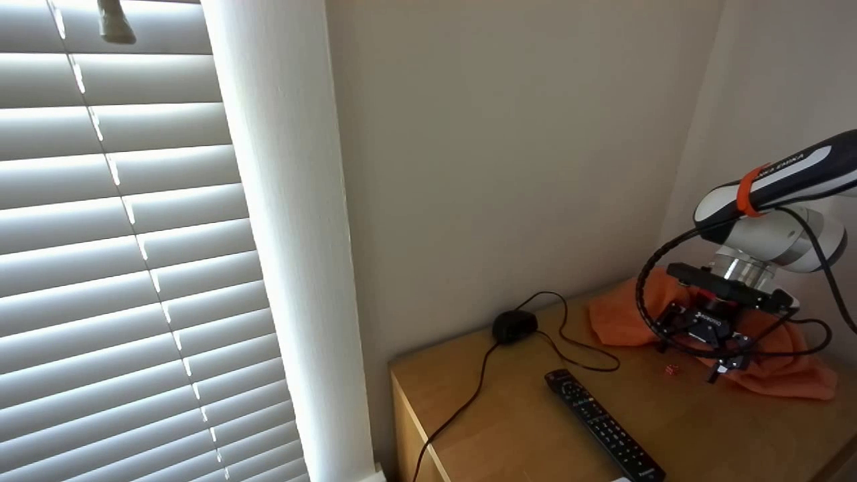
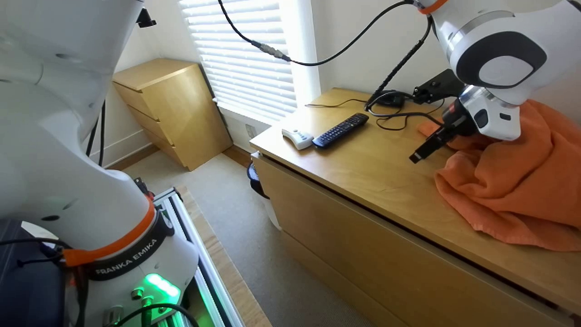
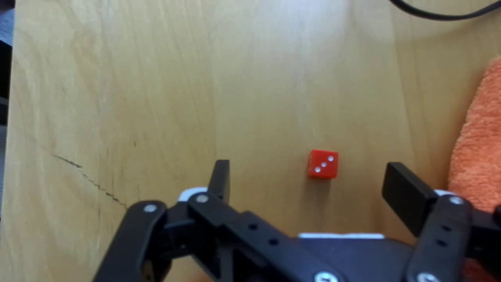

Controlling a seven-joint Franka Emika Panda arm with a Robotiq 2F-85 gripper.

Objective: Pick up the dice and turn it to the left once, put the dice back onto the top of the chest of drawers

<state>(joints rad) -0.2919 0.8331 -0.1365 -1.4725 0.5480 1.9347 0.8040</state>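
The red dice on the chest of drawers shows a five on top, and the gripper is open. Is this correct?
Not quite: in the wrist view the red dice shows a three on top, not a five. It does lie on the chest of drawers, and the gripper is open.

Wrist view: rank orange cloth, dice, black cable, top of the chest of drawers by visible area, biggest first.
1. Top of the chest of drawers
2. Orange cloth
3. Dice and black cable: too close to rank; the cable runs longer but thinner.
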